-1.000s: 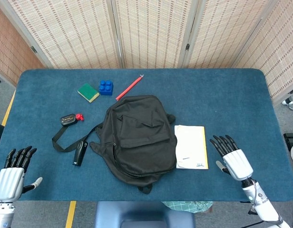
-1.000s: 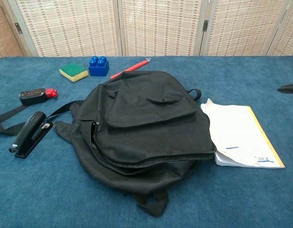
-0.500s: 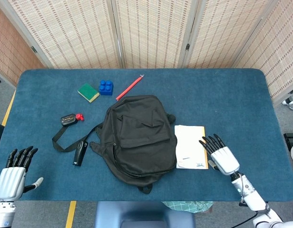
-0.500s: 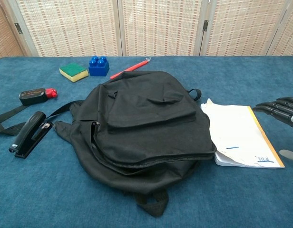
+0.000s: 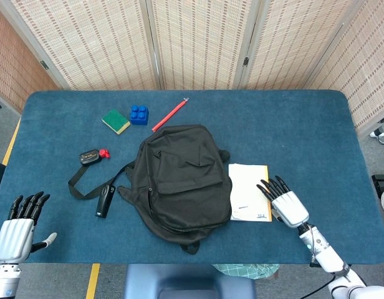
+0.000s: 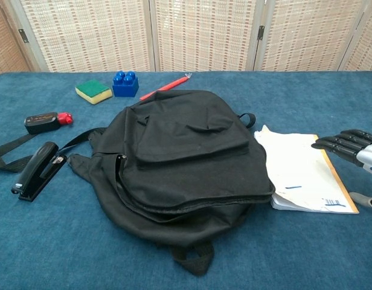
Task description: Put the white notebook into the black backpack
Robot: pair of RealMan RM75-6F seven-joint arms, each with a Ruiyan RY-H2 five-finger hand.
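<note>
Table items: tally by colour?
Black: 3 – backpack, stapler, small device with a red end
Blue: 1 – block
Red: 1 – pen
Green/yellow: 1 – sponge
White: 1 – notebook
Total: 7

bare blue table (image 5: 304,131) lies open right of the white notebook (image 5: 248,191), where the right hand (image 5: 284,202) sits. the black backpack (image 5: 179,177) touches the notebook's left edge, blocking that side.
</note>
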